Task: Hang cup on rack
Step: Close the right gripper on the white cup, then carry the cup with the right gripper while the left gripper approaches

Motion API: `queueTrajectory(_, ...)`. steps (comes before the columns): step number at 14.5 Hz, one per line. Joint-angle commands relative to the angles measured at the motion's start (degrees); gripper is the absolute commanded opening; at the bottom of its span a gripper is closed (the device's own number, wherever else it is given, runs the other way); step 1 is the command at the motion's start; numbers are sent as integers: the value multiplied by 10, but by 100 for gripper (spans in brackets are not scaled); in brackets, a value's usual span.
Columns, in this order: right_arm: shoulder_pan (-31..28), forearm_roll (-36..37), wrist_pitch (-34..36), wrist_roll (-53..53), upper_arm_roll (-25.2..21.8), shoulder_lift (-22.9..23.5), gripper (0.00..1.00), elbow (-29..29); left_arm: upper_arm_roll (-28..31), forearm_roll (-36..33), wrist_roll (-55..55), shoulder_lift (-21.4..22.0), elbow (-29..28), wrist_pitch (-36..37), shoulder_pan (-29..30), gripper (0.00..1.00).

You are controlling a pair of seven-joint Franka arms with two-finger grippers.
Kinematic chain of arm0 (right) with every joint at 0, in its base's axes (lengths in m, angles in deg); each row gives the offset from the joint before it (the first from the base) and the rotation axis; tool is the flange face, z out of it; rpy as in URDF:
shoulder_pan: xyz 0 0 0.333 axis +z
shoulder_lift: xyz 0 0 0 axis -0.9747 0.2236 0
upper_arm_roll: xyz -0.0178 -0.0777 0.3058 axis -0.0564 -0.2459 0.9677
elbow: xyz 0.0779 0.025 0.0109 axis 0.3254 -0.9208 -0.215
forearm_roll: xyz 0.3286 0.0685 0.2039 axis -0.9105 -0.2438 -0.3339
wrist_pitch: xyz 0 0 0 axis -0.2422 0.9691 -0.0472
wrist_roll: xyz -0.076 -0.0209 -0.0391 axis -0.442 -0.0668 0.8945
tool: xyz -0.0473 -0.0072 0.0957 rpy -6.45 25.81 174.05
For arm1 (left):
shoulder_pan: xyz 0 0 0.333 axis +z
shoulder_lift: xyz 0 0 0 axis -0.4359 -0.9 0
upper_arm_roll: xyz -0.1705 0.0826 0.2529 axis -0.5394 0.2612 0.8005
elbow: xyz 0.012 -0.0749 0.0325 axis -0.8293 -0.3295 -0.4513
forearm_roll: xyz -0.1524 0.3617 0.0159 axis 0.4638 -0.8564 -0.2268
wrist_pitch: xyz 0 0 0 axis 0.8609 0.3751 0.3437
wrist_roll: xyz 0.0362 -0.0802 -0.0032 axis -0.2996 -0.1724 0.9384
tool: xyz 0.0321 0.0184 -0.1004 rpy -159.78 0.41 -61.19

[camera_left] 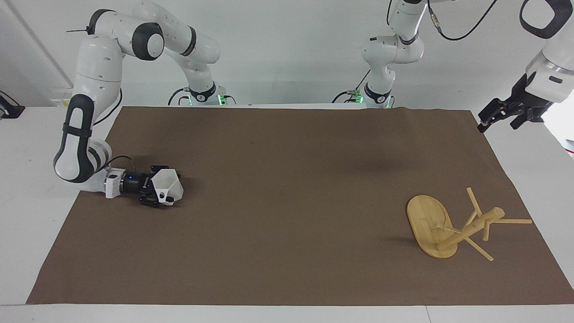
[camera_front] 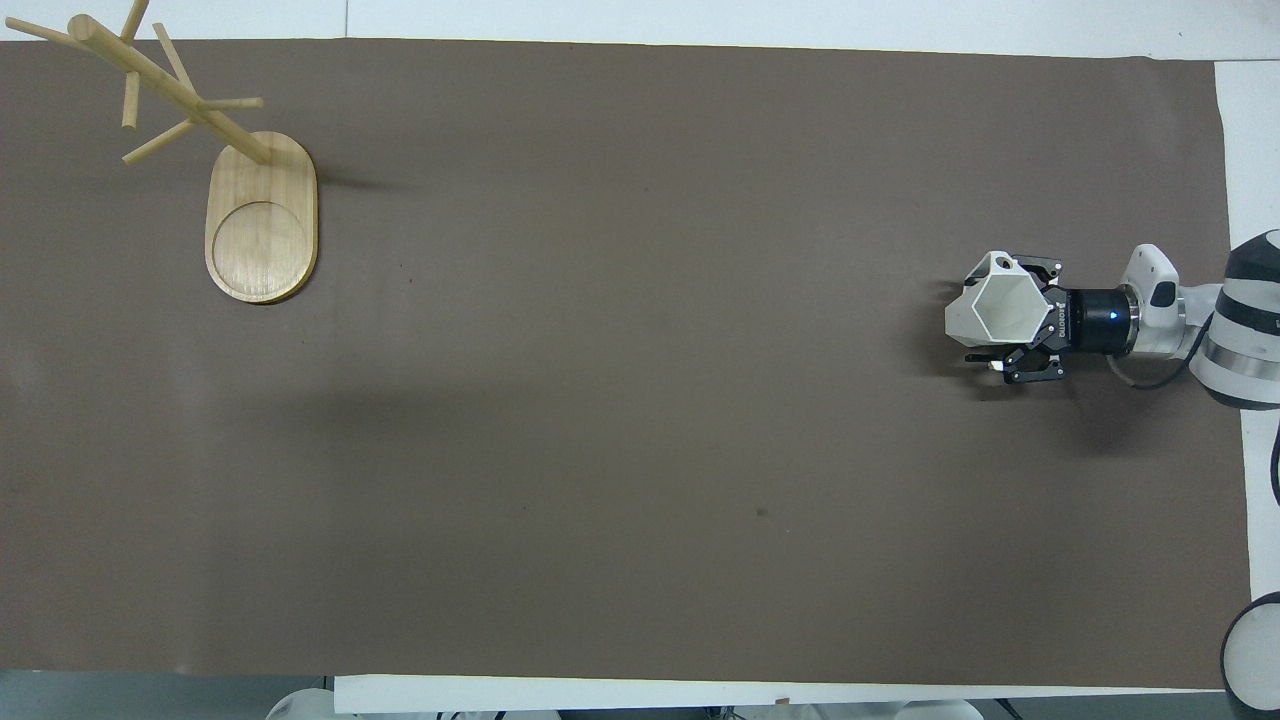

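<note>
The white faceted cup (camera_left: pixel 169 187) lies on the brown mat at the right arm's end, rim tilted up and handle pointing away from the robots; it also shows in the overhead view (camera_front: pixel 1000 305). My right gripper (camera_left: pixel 172 190) lies low and level along the mat, open, with a finger on each side of the cup; the overhead view shows it too (camera_front: pixel 992 314). The bamboo rack (camera_left: pixel 468 229) stands on its oval base at the left arm's end, farther from the robots, with bare pegs (camera_front: pixel 168 90). My left gripper (camera_left: pixel 498 120) waits open in the air over the white table there.
The brown mat (camera_left: pixel 287 224) covers most of the white table (camera_left: pixel 27 202). The arms' bases stand at the robots' edge. Nothing else lies on the mat between cup and rack.
</note>
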Motion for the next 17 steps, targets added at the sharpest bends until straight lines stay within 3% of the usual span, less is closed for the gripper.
queueTrajectory(1, 6, -15, -13, -4, 1, -17, 39, -23, 2, -6, -6, 11, -12, 8, 1, 100)
queueTrajectory(3, 20, -20, -14, 21, 3, -21, 12, -22, 3, -7, -5, 11, -12, 8, 1, 100)
queueTrajectory(5, 72, -68, -25, 34, 2, -33, 11, -27, 3, -11, -7, 11, -12, 8, 1, 100)
queueTrajectory(9, 207, -216, -134, 127, 2, -74, 11, -41, 2, -11, -11, 29, -47, -2, 0, 100)
queueTrajectory(11, 288, -296, -197, 172, 2, -78, 11, -35, 1, -11, -5, 35, -74, -49, -14, 100)
queueTrajectory(14, 413, -417, -323, 220, 3, -75, 8, 7, -2, -28, 25, 59, -116, -65, -62, 100)
queueTrajectory(17, 517, -457, -436, 260, 4, -75, 7, 46, -3, -28, 65, 61, -121, -72, -117, 100)
